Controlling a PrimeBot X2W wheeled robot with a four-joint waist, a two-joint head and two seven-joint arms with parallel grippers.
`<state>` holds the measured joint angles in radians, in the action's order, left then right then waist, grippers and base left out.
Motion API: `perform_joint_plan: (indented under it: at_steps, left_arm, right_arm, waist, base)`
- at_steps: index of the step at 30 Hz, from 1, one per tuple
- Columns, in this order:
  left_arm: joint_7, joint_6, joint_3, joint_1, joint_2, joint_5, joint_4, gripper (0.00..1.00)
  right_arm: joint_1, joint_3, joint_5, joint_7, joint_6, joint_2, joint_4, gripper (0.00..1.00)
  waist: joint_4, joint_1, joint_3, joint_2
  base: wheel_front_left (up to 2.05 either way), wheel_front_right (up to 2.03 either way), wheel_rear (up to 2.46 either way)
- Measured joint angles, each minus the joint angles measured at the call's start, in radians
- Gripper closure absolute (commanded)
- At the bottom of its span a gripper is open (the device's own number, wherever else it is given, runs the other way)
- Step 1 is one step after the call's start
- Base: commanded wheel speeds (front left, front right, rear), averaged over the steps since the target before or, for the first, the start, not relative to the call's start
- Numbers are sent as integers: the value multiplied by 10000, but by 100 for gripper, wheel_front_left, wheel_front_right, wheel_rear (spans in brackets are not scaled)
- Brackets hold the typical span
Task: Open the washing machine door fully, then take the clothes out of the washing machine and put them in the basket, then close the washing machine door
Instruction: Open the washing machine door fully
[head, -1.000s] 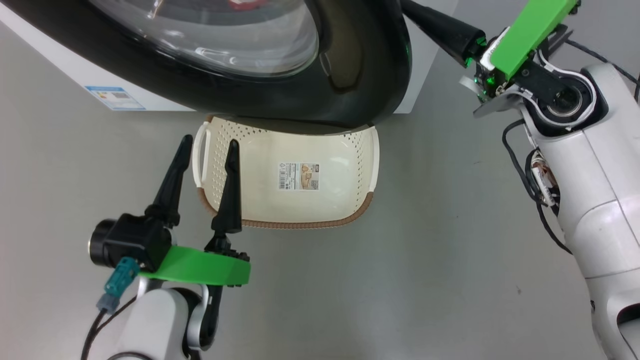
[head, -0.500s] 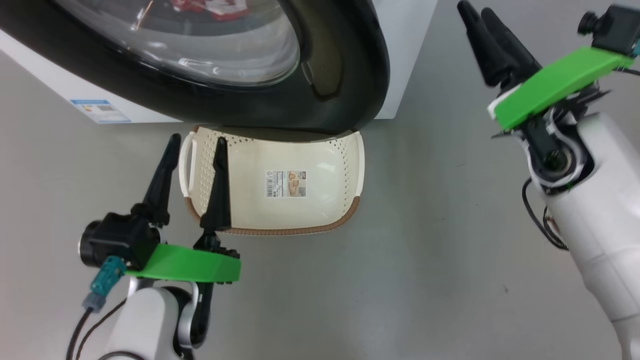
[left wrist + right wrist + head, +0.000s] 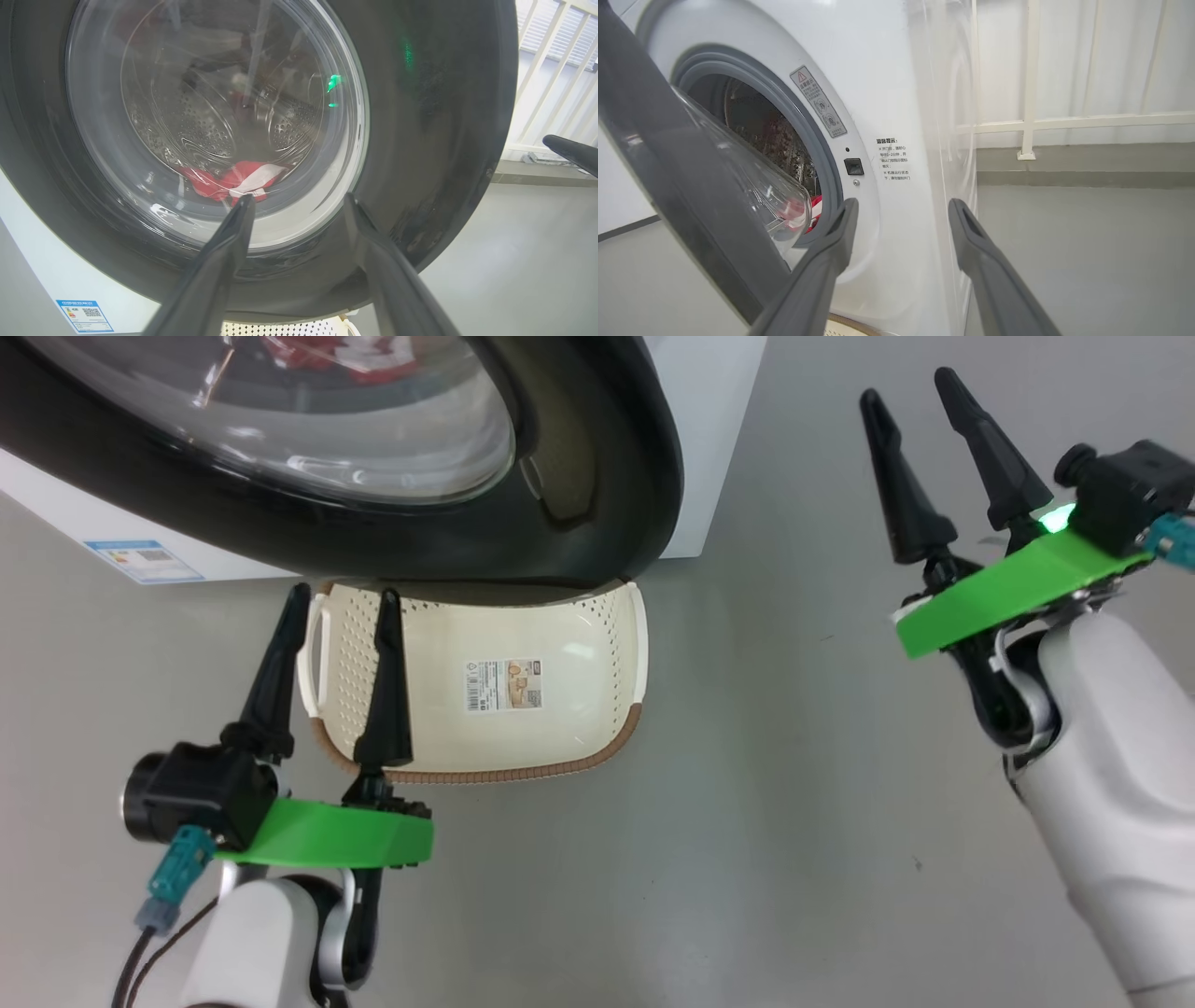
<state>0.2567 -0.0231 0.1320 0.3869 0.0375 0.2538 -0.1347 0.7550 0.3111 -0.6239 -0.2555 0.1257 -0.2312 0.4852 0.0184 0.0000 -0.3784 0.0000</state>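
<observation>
Only partly open: the washing machine door (image 3: pixel 579 476), angled out from the washing machine (image 3: pixel 887 70) and overhanging the far edge of the basket (image 3: pixel 523 773), so the first step looks unfinished, with unloading and closing left to do. In the bottom of the steel drum (image 3: pixel 205 130), seen through the glass, the clothes (image 3: pixel 233 179); in the basket, on the floor (image 3: pixel 747 803) just in front of the machine, nothing but a paper label (image 3: pixel 504 684). At the basket's left end the left gripper (image 3: pixel 343 593), well off to the right the right gripper (image 3: pixel 907 387), both spread open and gripping nothing.

Red-and-white clothes (image 3: pixel 233 179), cream perforated basket (image 3: pixel 579 709)
</observation>
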Motion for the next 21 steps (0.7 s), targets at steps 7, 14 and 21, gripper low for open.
perform_joint_plan:
  at_steps: [7, 14, 21]
  left_arm:
    - [0, -42, -165, 1, -4, -169, 230, 0]
    - [0, -119, -186, -13, -15, -199, 458, 0]
    - [0, -134, -199, -75, -21, -261, 587, 0]
  right_arm:
    - [-1324, -1505, 2786, 0, 0, 974, -1724, 0]
    - [-2604, -2069, 3758, -2, 2, 1521, -2882, 0]
    - [-3364, -2157, 3931, -2, 2, 1708, -3173, 0]
  waist:
    - [-60, 0, -74, 0]
    - [18, 1, -83, 0]
    - [1, 0, -160, 0]
  base:
    - [0, 0, 0]
    - [0, 0, 0]
    - [0, 0, 0]
